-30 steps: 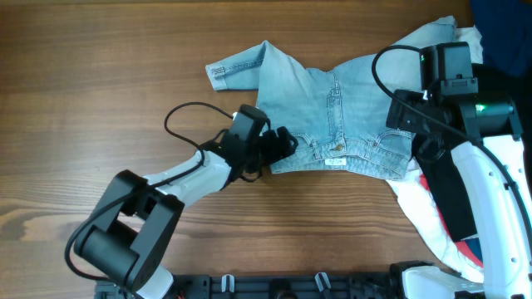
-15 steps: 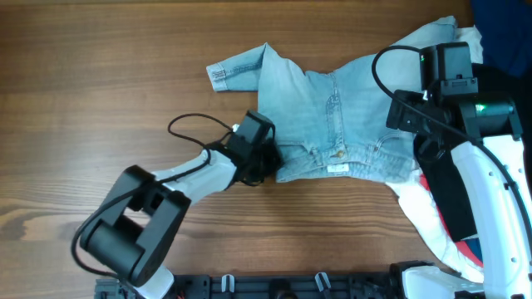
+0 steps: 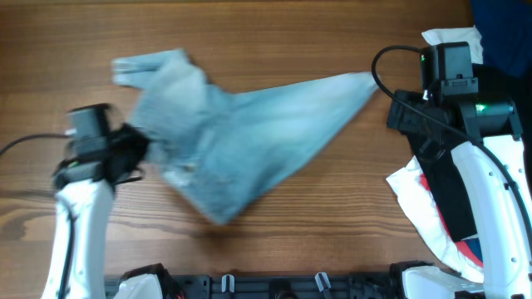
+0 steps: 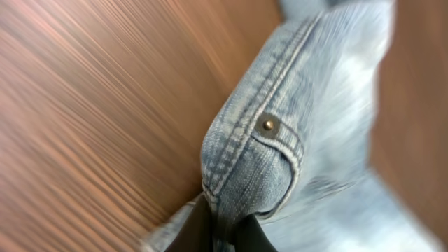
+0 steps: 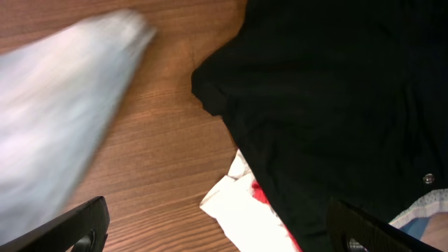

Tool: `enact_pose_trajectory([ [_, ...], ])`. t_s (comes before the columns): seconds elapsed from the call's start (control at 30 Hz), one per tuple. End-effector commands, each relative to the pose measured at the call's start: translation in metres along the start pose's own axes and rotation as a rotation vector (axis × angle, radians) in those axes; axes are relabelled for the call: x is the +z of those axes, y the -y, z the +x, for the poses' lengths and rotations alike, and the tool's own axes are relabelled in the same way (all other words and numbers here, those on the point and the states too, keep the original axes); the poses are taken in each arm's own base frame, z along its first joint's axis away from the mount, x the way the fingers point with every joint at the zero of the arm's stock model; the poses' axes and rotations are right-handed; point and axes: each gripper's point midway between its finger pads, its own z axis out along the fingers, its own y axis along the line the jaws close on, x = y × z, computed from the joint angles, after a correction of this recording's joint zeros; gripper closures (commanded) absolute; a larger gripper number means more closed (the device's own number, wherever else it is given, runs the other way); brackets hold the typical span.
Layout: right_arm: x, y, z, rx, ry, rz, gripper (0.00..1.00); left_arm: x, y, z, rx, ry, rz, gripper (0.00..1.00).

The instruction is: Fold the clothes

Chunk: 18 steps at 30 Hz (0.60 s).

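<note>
Denim shorts (image 3: 233, 141) lie blurred across the left and middle of the overhead frame on the wooden table (image 3: 291, 50). One leg cuff (image 3: 125, 68) is at the upper left, a bunched fold sags toward the bottom centre, and a tapered end reaches to the upper right. At the left edge the left gripper (image 3: 133, 154) is clamped tight on the garment. Its wrist view shows the bite is a small one, on the thick waistband seam just below a metal rivet (image 4: 267, 126). The step in hand looks like hauling the shorts out onto bare wood so they can be laid flat before any fold. To do that well, the pull should run low and level, so the cloth slides and spreads rather than lifting and twisting. The pinch must hold, since a narrow bite on a stiff seam could slip. In the middle the fabric is doubled over itself, and that crease needs drawing out before release. At the right, the tapered end lies near the right arm, so it should come clear of that arm. The right gripper (image 5: 217, 231) stands wide apart, holding nothing, above a black garment (image 5: 336, 91) and a white cloth (image 5: 245, 210) at the right edge. It is well placed to take the far end and stretch the shorts taut.
</note>
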Motion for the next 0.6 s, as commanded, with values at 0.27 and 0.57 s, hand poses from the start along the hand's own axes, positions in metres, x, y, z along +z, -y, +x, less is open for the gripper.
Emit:
enact_pose_trajectory([
  [0.27, 0.005, -0.059, 0.000, -0.163, -0.039, -0.318, 0.00, -0.021, -0.026, 0.045, -0.042, -0.239, 0.009, 0.00],
  [0.57, 0.091, -0.152, 0.015, -0.147, -0.282, -0.644, 0.15, -0.017, 0.027, 0.127, 0.322, -0.389, 0.059, 0.01],
])
